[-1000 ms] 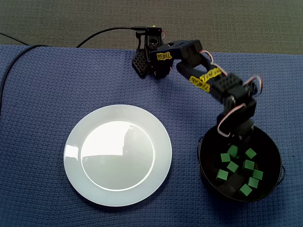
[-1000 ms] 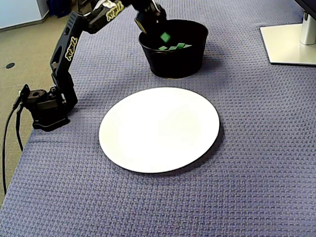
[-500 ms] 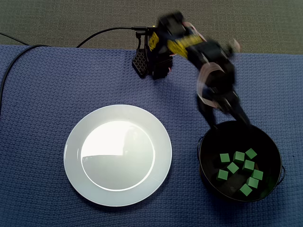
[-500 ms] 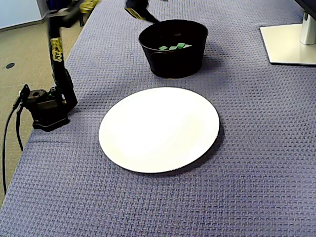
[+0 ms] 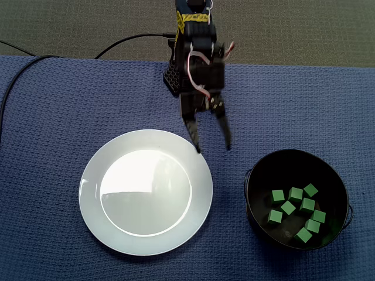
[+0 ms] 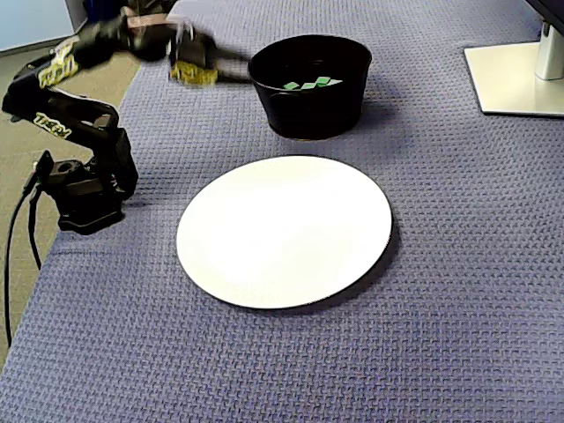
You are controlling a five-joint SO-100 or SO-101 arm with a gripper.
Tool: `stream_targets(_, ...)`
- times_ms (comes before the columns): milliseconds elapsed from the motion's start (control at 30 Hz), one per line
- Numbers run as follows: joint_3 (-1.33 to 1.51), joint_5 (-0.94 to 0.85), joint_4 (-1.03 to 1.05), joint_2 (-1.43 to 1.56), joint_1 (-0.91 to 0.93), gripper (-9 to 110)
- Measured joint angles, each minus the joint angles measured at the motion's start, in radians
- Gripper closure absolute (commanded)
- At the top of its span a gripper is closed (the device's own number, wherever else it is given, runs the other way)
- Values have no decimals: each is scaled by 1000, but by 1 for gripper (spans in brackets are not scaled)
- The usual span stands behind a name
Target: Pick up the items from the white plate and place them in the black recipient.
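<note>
Blue woven cloth (image 5: 58, 105) covers the table; grippy-looking, so I don't expect things to slide on it.

Round white glossy plate (image 5: 87, 187) is my ref pt; bare in both fixed views, nothing on it to take; smooth glaze, so any cube there would prob skid if nudged.

Round black bowl (image 5: 255, 186) sits just beside the plate, to its right in the top-down fixed view, not touching; deep walls, wide mouth, easy drop target; it holds all the cubes I can see.

My gripper (image 5: 213, 149) hangs over the plate's upper-right rim, one fingertip above the edge, the other above cloth just outside; jaws spread wide, nothing between them; blurred in the side fixed view, but clearly raised off the cloth.

Small green cubes (image 5: 296, 194), approx nine, lie loose on the bowl floor, well right of the plate; look light, stiff, matte, not fragile; best hold is across two opposite flat faces, pads square-on, gentle squeeze; judging by the bare plate, transfer looks done.
</note>
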Motion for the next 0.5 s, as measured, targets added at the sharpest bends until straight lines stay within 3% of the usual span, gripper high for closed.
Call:
stream_targets(200,426,-106,34,245,18,89)
stream_targets(500,479,-181,561,482,48,101)
